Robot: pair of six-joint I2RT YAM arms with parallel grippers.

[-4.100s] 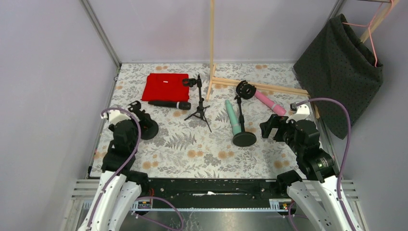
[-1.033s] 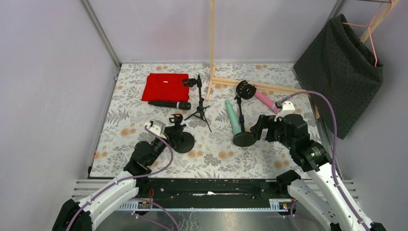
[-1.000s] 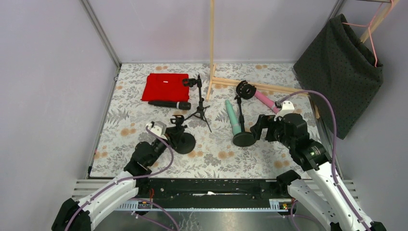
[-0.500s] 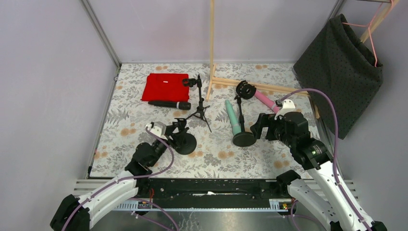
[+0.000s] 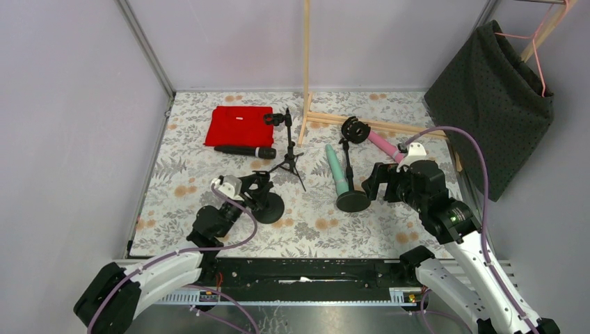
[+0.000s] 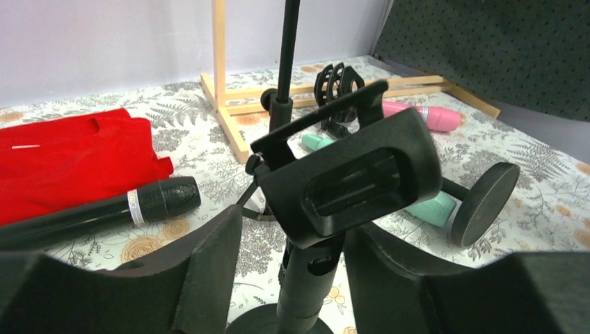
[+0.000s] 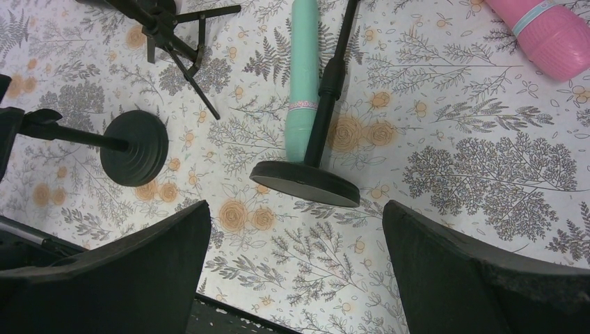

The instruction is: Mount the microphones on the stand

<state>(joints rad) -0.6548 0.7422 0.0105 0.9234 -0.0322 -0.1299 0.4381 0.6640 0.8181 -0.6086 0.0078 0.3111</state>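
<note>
A flowered worktop point(image 5: 181, 174) is seen, with a dark cloth point(image 5: 497, 104) hung at its far right and a wooden frame point(image 5: 306, 62) stood at the back; a red cloth point(image 5: 238, 125) is laid at the far left. A tall stand point(image 5: 353, 202) with a round base is tipped over right of centre; a tripod stand point(image 5: 289, 149) is stood upright mid-worktop; a small stand point(image 6: 348, 181) is set upright nearer the left arm. All three microphones are laid on the worktop, outside the clips: the green microphone point(image 5: 337, 169) just beside the tall stand's base, the pink microphone point(image 5: 384, 145) by its clip, the black microphone point(image 5: 243, 150) along the red cloth's near edge. The small stand's post is flanked closely by the left fingers point(image 6: 202, 278); whether it is gripped cannot be told. The right fingers point(image 7: 104, 278) are spread wide and empty above the worktop, near the tall stand's base.
</note>
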